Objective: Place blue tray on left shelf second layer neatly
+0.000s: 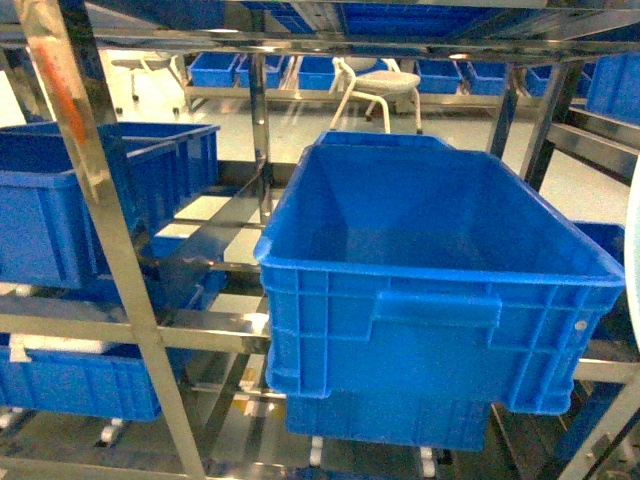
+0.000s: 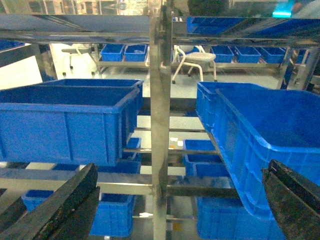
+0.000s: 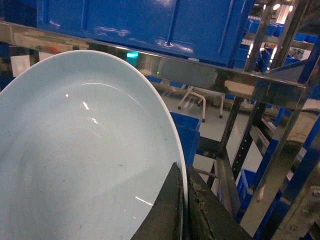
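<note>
Rim of the pale-blue round plastic tray (image 3: pixel 75 165) sits pinched in my right claw (image 3: pixel 184 200); my left claw (image 2: pixel 180 200) hangs spread wide, holding nothing

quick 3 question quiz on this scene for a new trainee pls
1. True or false: the right pincer is shut on the blue tray.
2. What does the left pincer hold? A) a blue crate B) nothing C) the tray
3. Fill in: the big blue crate in the middle of the head view is ____ inside.

Key: 1 true, its fingers clamp the tray's rim. 2 B, it is open with only the steel rack between the fingers. 3 empty.
</note>
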